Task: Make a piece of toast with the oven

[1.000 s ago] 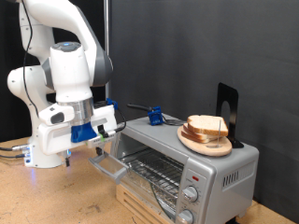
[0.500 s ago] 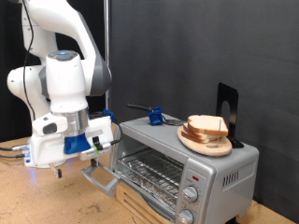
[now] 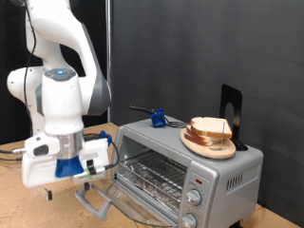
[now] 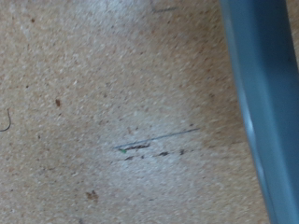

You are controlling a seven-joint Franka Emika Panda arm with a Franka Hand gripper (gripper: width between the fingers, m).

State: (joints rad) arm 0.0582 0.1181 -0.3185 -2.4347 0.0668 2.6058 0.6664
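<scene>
The silver-grey oven (image 3: 233,171) stands at the exterior view's right, with its glass door (image 3: 122,197) swung down and open and the wire rack (image 3: 152,172) bare inside. The slices of bread lie on a round wooden plate (image 3: 204,144) on top of the oven. My gripper (image 3: 84,187) is well above the tabletop, right at the door's handle (image 3: 92,202). Its fingers are open under the hand. The wrist view shows only the speckled tabletop (image 4: 112,112) and a blurred grey-blue bar (image 4: 262,103); no fingers show there.
A small blue-handled tool (image 3: 157,119) and a black stand (image 3: 231,109) are on the oven's top. Round knobs (image 3: 195,199) and a red light (image 3: 198,179) are on its front. The arm's white base (image 3: 38,104) and cables stand at the exterior view's left.
The hand has moved down and towards the exterior view's left, and the oven door has swung down with it from partly open to further open.
</scene>
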